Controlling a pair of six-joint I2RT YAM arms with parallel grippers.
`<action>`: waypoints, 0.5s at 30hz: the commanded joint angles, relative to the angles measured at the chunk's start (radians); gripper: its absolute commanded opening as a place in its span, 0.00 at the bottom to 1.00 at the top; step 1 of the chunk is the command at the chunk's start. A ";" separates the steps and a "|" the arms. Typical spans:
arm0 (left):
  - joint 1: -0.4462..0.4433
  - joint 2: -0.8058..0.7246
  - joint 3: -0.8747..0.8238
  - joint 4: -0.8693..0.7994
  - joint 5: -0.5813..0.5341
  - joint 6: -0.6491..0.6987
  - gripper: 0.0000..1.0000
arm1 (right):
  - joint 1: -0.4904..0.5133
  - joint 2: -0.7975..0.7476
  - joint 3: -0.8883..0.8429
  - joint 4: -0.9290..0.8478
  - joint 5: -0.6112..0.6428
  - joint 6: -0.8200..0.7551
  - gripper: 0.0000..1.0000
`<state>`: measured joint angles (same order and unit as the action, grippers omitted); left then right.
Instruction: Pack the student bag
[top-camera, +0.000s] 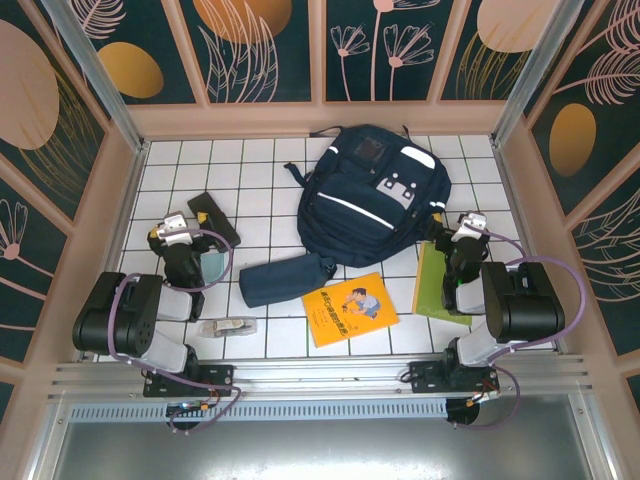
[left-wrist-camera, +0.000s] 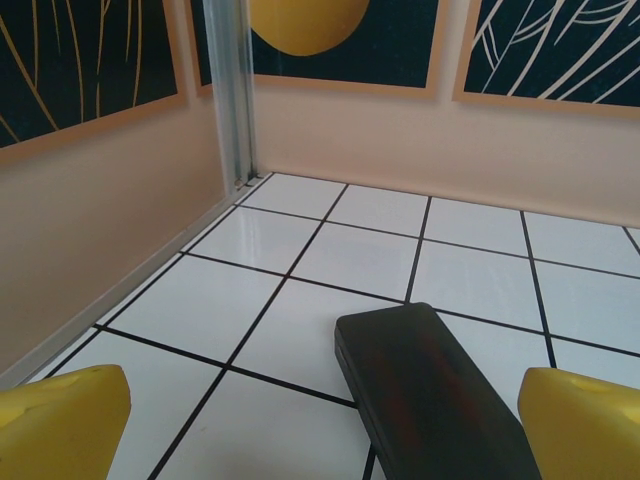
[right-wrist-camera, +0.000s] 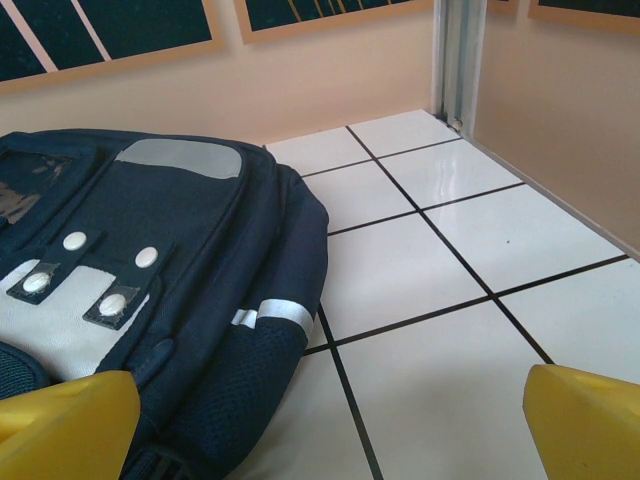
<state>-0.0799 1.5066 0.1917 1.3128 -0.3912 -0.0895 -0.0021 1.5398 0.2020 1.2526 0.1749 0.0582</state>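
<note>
bag (top-camera: 375, 195) lies flat at upper centre of the top view. left gripper (top-camera: 182, 230), left of centre: jaws spread wide, holding nothing; dark case (top-camera: 213, 218) just ahead. right gripper (top-camera: 463, 228), beside the bag's right edge: jaws spread wide, empty.

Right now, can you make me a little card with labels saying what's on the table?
Bag: navy backpack lying flat, far middle
Pouch: navy pencil pouch, near-left of the backpack
Books: orange book near middle; green book partly under right arm
Case: dark case in front of left gripper
Grippers: left gripper and right gripper open, empty
</note>
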 joint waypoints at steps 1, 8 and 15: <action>0.004 -0.063 0.025 -0.044 0.011 0.013 0.99 | 0.002 -0.022 0.013 0.020 0.021 -0.004 0.99; 0.005 -0.293 0.269 -0.550 0.042 -0.177 0.99 | 0.057 -0.044 -0.062 0.150 0.054 -0.064 0.99; -0.026 -0.217 0.403 -0.767 0.294 -0.610 0.98 | 0.075 -0.322 0.199 -0.568 0.131 0.036 0.99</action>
<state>-0.0856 1.2442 0.5873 0.7036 -0.2298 -0.4683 0.0784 1.2976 0.2470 1.0107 0.2474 0.0254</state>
